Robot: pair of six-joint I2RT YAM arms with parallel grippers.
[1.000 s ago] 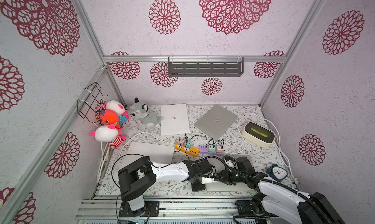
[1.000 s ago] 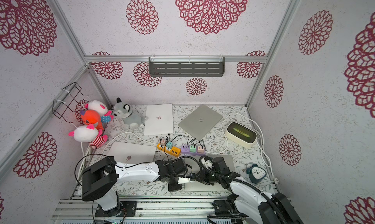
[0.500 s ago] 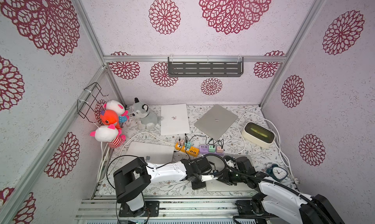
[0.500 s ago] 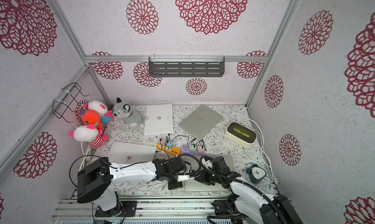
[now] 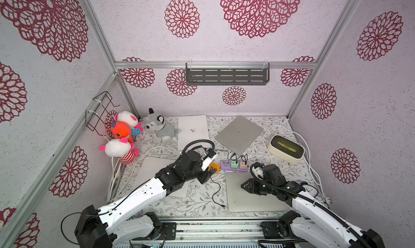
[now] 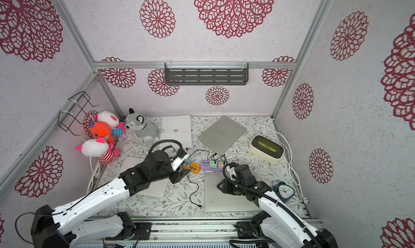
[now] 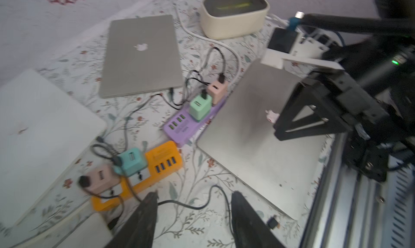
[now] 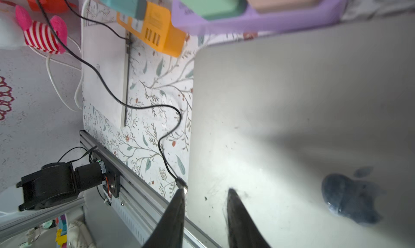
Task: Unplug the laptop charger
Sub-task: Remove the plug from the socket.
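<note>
The black charger cable lies loose on the floral table, and its plug rests free beside the front-left corner of the silver laptop. From there the cable runs back toward the orange power strip. My left gripper hangs open just in front of that strip. In the left wrist view a loop of the cable lies on the table under its fingers, ungripped. My right gripper is open over the laptop's left edge, and in the right wrist view the plug lies just beyond one fingertip.
A purple power strip with green and pink adapters sits behind the silver laptop. A white laptop lies under my left arm, and two more laptops lie at the back. A cream box, a clock, plush toys and white cables line the sides.
My left gripper has opened and drawn back from the silver laptop's left edge toward the orange strip. The cable plug now lies free on the table. The right gripper has risen a little and shifted sideways.
</note>
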